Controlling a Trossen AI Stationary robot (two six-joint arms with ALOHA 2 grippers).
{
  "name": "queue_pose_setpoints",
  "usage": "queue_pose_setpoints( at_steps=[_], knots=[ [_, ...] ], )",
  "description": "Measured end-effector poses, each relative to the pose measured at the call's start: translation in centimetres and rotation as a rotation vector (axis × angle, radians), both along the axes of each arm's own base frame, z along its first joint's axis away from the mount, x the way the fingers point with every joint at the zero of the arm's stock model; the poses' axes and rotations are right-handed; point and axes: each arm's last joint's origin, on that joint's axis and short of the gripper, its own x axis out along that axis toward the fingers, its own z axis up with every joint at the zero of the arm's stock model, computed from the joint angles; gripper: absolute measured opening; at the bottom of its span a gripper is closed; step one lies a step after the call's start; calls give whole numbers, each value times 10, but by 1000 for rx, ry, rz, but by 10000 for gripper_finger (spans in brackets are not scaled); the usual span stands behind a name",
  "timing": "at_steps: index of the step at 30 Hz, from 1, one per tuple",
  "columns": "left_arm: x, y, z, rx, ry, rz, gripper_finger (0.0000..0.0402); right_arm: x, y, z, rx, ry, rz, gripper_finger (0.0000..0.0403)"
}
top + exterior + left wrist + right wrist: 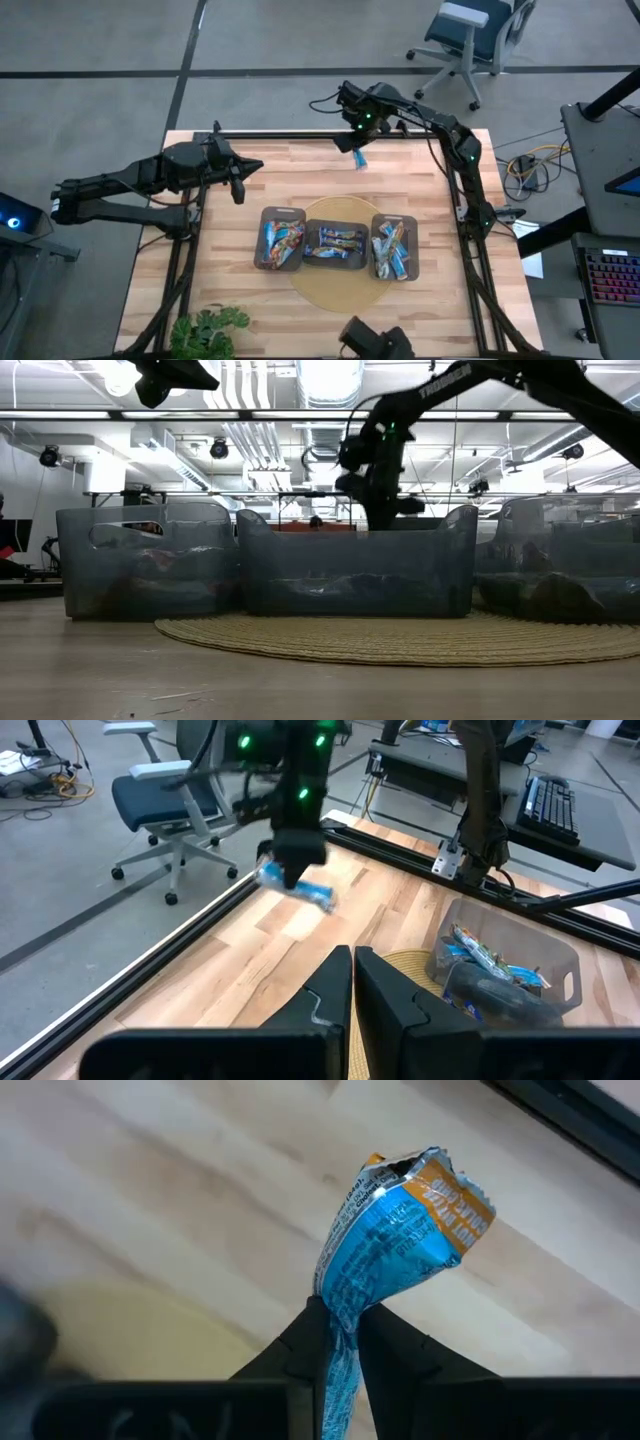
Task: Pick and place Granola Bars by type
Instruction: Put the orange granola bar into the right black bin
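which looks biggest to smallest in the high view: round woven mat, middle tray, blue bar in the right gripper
1. round woven mat
2. middle tray
3. blue bar, pinched in the right gripper

- Three trays stand in a row on the table (300,160), near its front middle: left tray (282,240), middle tray (336,245), right tray (394,247).
- A round mat (340,285) lies under the trays.
- Bars (284,243) lie in each tray.
- The right end effector (357,148) is above the table's back edge, behind the trays, with one bar (395,1240) in it.
- The left end effector (240,190) is over the table, left of the trays.
- A plant (205,333) is at the front left corner.
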Motion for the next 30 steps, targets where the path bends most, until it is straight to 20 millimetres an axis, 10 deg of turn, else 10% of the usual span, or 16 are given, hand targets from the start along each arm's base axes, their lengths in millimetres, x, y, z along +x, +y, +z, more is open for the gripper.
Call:
queue_pose_setpoints(
  at_steps=[17,30],
  knots=[
    [0,0,0,5,2,-2,0,-48,97,134,-197,-203,336,43],
    [0,0,0,5,2,-1,0,-79,153,176,-234,-284,438,43]
  ],
)
